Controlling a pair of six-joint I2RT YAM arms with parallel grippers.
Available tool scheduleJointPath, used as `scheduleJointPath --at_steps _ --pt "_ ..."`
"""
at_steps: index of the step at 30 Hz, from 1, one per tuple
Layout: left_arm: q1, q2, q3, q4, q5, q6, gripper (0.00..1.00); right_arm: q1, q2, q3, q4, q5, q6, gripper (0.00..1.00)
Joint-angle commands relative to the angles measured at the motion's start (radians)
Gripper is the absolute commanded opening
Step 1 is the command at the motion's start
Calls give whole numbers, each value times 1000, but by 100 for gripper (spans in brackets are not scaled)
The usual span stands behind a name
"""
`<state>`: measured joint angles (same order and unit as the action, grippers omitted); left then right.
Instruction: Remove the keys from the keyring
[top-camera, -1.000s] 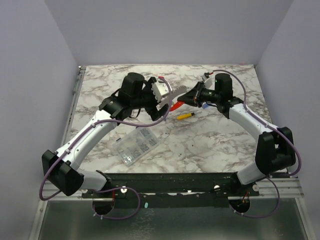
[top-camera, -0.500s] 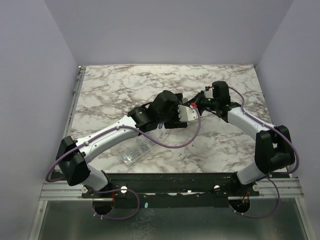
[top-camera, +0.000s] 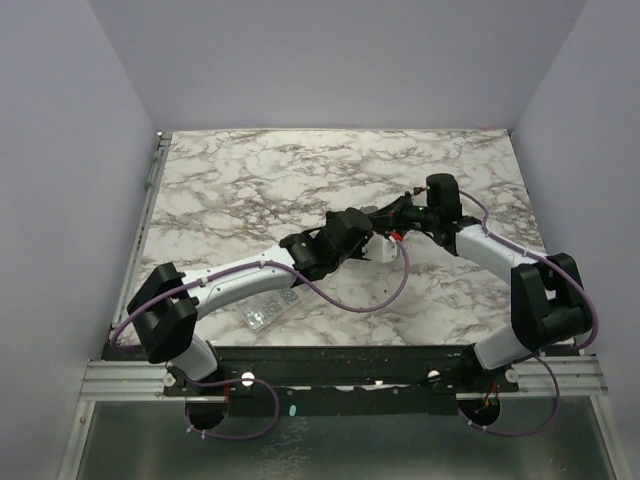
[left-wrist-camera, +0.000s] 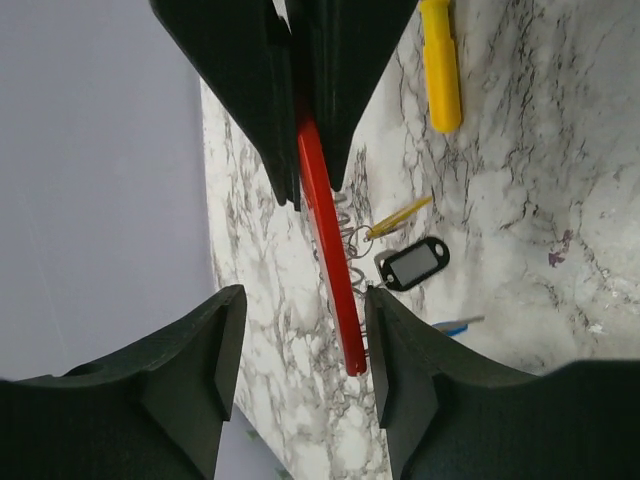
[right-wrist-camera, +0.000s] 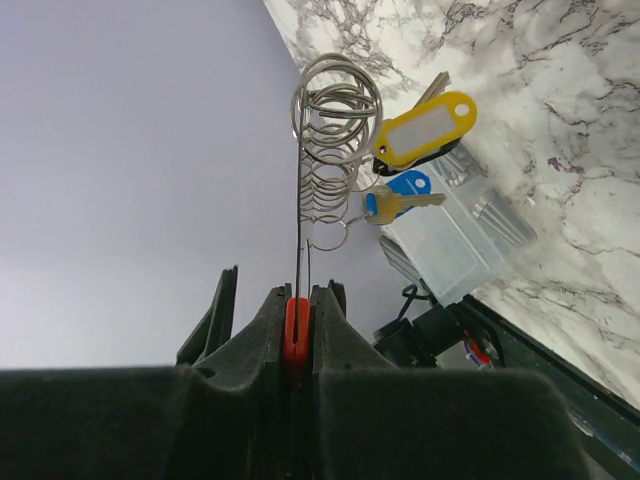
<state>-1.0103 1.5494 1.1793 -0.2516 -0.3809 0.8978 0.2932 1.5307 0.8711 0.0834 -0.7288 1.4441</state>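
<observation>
My right gripper (right-wrist-camera: 297, 296) is shut on the end of the red keyring (right-wrist-camera: 297, 335). In the top view it is near the table's middle (top-camera: 398, 222). Wire rings (right-wrist-camera: 335, 150) hang on the keyring with the keys: a yellow tag (right-wrist-camera: 425, 128) and a blue key (right-wrist-camera: 395, 202). In the left wrist view the red band (left-wrist-camera: 335, 290) runs from the right gripper's black fingers (left-wrist-camera: 340, 80) down between my left gripper's (left-wrist-camera: 305, 305) open jaws, close to the right jaw. A black tag (left-wrist-camera: 412, 263), a thin yellow key (left-wrist-camera: 400, 214) and a blue key (left-wrist-camera: 452, 325) hang beside it.
A yellow-handled screwdriver (left-wrist-camera: 440, 60) lies on the marble table (top-camera: 250, 180) just beyond the keys. A clear compartment box (top-camera: 265, 310) lies at the front left, partly under the left arm; it also shows in the right wrist view (right-wrist-camera: 455, 235).
The left arm has moved a little lower and nearer, bringing its open jaws around the red band. The right gripper has shifted slightly nearer, still shut on the keyring.
</observation>
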Motion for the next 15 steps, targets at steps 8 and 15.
scheduleJointPath --at_steps 8,15 --pt "-1 13 -34 46 -75 -20 9 -4 -63 -34 92 -37 56 1" --pt "42 -17 61 -76 101 -184 0 -71 -80 -57 224 -70 38 54"
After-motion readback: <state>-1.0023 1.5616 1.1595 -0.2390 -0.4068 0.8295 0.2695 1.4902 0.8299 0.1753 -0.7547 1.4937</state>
